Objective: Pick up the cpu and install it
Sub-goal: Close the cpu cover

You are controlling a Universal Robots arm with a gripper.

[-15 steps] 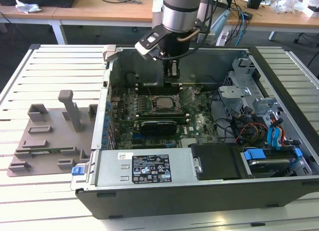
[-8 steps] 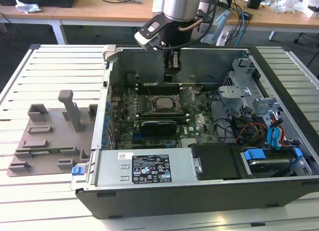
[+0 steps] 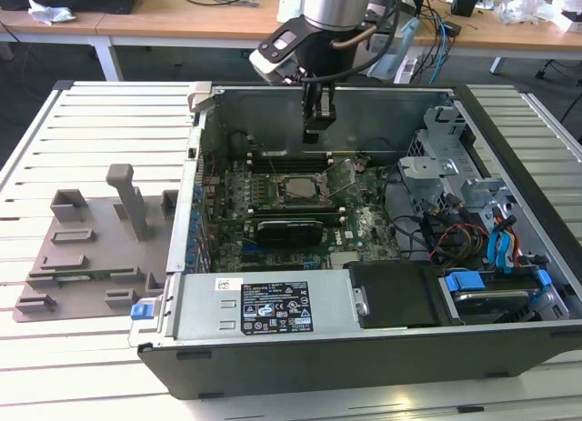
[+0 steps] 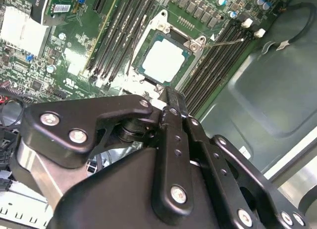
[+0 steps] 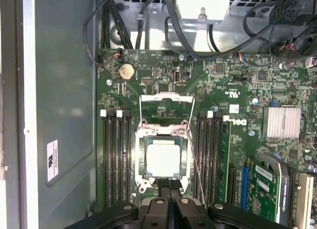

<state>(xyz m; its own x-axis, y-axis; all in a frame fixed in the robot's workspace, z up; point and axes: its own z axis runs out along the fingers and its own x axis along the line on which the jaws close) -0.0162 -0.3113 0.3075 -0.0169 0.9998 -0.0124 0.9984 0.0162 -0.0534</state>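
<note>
The cpu lies flat in its socket on the green motherboard inside the open computer case. Its silvery top plate shows in both wrist views. The socket's metal load plate stands flipped open beside it, with the thin lever raised. My gripper hangs above the board near the case's back wall, a little clear of the cpu. Its black fingers are pressed together with nothing between them.
Memory slots flank the socket on both sides. A black expansion card lies in front of it, and the power supply fills the case's near edge. Drive cage and cables crowd the exterior view's right. A grey fixture sits outside on the slatted table.
</note>
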